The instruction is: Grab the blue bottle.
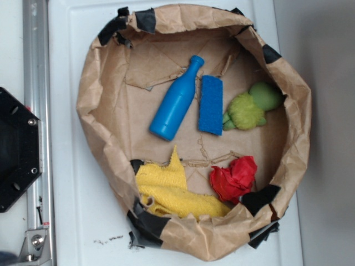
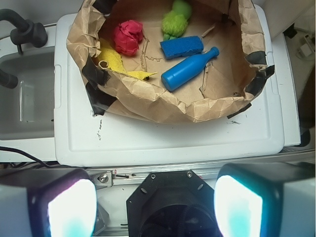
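The blue bottle (image 1: pixel 176 102) (image 2: pixel 187 69) lies on its side on the brown paper floor of a crumpled paper bowl (image 1: pixel 94 94) (image 2: pixel 163 106), neck pointing to the bowl's far wall in the exterior view. In the wrist view my gripper (image 2: pixel 155 207) hangs well back from the bowl, over the black robot base (image 2: pixel 168 205). Its two fingers stand far apart at the lower corners of the frame, open, with nothing between them. The gripper does not show in the exterior view.
Beside the bottle lies a flat blue sponge (image 1: pixel 211 105) (image 2: pixel 181 47), then a green plush toy (image 1: pixel 250 108) (image 2: pixel 176 19). A yellow cloth (image 1: pixel 166 191) (image 2: pixel 112 60) and a red crumpled cloth (image 1: pixel 236 177) (image 2: pixel 128 37) share the bowl. The bowl stands on a white table (image 1: pixel 83 221) (image 2: pixel 163 140). A metal rail (image 1: pixel 34 83) runs along the table's edge.
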Controlling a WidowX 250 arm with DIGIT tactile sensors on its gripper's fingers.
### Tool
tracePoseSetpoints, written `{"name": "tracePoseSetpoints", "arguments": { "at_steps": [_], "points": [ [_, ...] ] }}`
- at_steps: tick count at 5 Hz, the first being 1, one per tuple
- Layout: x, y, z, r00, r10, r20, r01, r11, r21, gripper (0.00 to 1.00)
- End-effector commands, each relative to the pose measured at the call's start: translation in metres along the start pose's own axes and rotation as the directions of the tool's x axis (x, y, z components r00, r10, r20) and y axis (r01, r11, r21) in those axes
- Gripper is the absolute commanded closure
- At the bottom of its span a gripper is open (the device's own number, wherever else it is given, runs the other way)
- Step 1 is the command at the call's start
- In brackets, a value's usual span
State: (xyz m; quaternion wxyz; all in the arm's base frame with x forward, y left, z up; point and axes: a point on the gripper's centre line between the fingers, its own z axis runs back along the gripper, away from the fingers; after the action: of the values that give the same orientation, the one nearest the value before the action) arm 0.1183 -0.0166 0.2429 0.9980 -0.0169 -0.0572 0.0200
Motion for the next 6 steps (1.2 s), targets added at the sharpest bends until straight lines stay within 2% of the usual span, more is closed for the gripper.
{"name": "tracePoseSetpoints", "arguments": {
  "at_steps": [1, 2, 3, 4, 5, 6],
  "points": [
    [0.0, 0.0, 0.0, 1.0, 0.0, 0.0, 0.0, 1.0, 0.0, 0.0],
    [0.026, 0.04, -0.04, 0.979, 0.088, 0.183, -0.121, 0.976, 0.182, 0.0],
    [0.056, 0.056, -0.067, 0.904, 0.349, 0.246, -0.376, 0.924, 0.07, 0.0],
    [0.071, 0.061, -0.076, 0.839, 0.478, 0.258, -0.497, 0.868, 0.009, 0.0],
    [0.111, 0.067, -0.116, 0.788, 0.585, 0.192, -0.573, 0.811, -0.121, 0.0],
    [0.119, 0.064, -0.168, 0.786, 0.609, 0.104, -0.593, 0.791, -0.151, 0.0]
  ]
}}
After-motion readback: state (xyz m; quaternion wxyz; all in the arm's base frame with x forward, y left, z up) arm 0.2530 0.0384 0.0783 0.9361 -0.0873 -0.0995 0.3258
